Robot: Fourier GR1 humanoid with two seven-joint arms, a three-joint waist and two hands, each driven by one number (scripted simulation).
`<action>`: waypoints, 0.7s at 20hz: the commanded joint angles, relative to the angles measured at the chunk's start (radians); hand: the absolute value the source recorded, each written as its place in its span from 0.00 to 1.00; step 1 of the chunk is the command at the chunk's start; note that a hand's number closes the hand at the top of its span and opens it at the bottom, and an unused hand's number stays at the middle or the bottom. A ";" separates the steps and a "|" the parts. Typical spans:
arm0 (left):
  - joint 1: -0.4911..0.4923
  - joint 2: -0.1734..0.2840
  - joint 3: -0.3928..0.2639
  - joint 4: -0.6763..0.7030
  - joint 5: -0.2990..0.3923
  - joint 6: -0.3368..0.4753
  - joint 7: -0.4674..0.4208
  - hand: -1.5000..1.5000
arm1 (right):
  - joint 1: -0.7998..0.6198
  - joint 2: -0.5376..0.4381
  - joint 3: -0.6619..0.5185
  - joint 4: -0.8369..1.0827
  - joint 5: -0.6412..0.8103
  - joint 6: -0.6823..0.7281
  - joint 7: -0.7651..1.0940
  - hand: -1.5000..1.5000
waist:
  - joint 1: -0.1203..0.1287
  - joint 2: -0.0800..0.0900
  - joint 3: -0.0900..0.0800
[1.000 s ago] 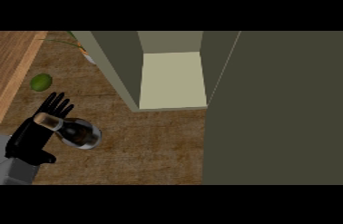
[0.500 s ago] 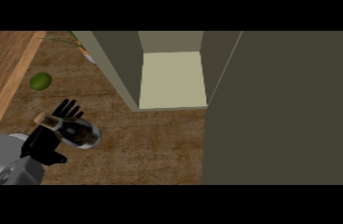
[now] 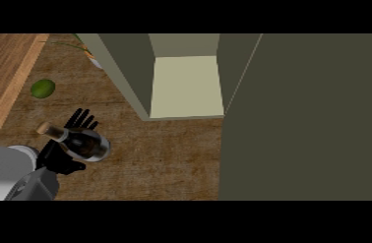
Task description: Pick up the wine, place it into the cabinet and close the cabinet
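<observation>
Wine (image 3: 83, 142) was at the near left of the surface (image 3: 160, 158), the left hand (image 3: 64, 153) open behind it with fingertips splayed above, apparently for carrying to the open cabinet (image 3: 185, 84); the right hand was out of view.

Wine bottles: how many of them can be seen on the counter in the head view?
1. The wine bottle is at the lower left, at the left hand, left of the open cabinet. The cabinet's deeper part is hidden.
</observation>
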 commanded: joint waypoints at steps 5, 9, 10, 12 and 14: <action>-0.059 -0.028 -0.008 0.065 0.014 -0.181 -0.043 1.00 | 0.012 0.016 0.028 -0.087 -0.028 -0.025 0.047 0.00 | 0.005 0.000 0.000; -0.014 -0.017 -0.026 0.057 0.014 -0.286 -0.026 1.00 | 0.016 0.010 0.036 -0.119 -0.043 -0.034 0.073 0.00 | 0.010 -0.002 -0.001; -0.025 -0.070 -0.037 0.049 0.002 -0.241 -0.045 1.00 | 0.006 0.006 0.022 -0.093 -0.049 -0.025 0.060 0.00 | 0.006 0.000 -0.001; -0.009 -0.057 -0.057 0.019 -0.033 -0.213 -0.090 1.00 | 0.052 0.012 0.049 -0.110 -0.011 -0.021 0.042 0.00 | 0.004 -0.003 0.000; 0.007 -0.058 -0.083 -0.099 -0.078 -0.129 -0.191 1.00 | 0.023 0.000 0.012 -0.097 -0.026 -0.021 0.037 0.00 | 0.012 -0.005 0.000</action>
